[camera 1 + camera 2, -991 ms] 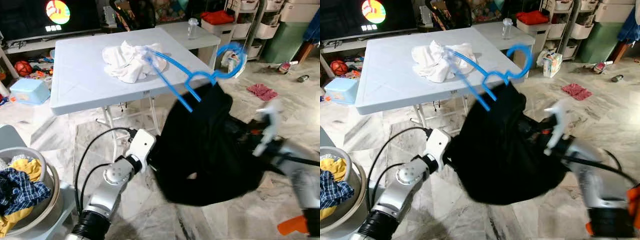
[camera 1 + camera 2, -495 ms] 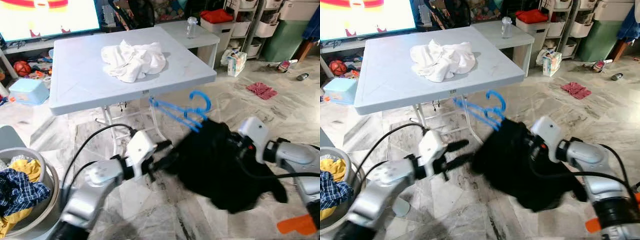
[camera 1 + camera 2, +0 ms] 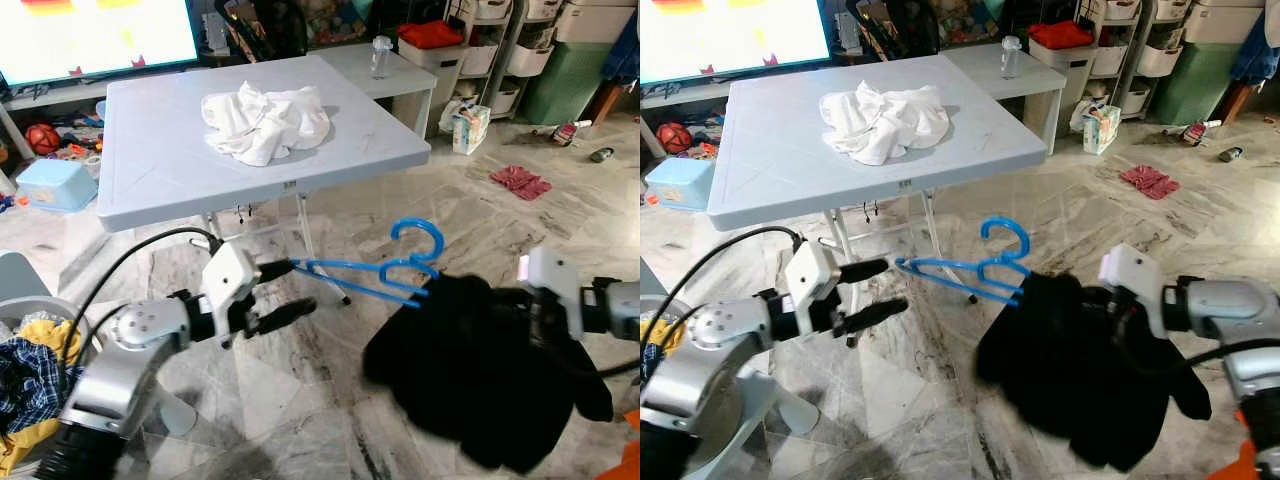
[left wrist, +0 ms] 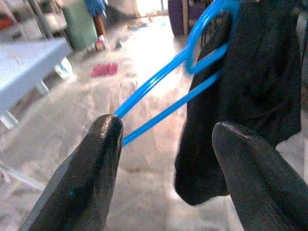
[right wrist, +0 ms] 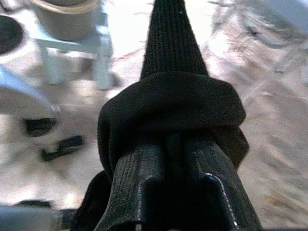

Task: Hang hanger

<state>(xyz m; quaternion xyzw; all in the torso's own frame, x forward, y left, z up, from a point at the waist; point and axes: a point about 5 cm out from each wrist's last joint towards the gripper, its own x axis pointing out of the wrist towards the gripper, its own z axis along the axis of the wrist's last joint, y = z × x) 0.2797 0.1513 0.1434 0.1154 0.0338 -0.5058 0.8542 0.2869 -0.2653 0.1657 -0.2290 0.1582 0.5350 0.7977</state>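
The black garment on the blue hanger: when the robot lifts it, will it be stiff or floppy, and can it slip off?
Probably floppy: the black garment sags in a bunched heap below the right gripper, which is shut on a fold. It may slip: it appears to cover just one end of the blue hanger, whose far end lies by the open left gripper.

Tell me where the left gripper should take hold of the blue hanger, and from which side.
Grip the bare end of the blue hanger, coming from the robot's left. That arm juts free toward the open left gripper; the other end is buried in the black garment.
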